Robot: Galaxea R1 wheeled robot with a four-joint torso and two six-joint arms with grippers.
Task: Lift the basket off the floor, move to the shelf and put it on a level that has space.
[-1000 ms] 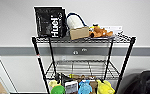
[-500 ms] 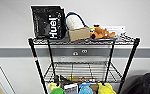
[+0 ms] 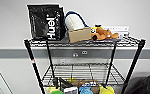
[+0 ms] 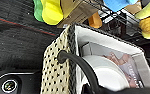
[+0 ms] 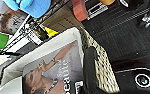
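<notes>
Claw grip unclear, the left claw (image 4: 91, 87) sits at the basket (image 4: 56, 72) rim, beside the shelf (image 4: 111, 10).

Head view: even, soft indoor light, wall (image 3: 131, 15) bright, whole frame soft-focus. Shelf (image 3: 83, 43) posts splay outward towards 11 and 1 o'clock. My wrist views are blurred; the basket (image 4: 56, 72) liner glares white, the floor (image 5: 131, 32) stays dim.
</notes>
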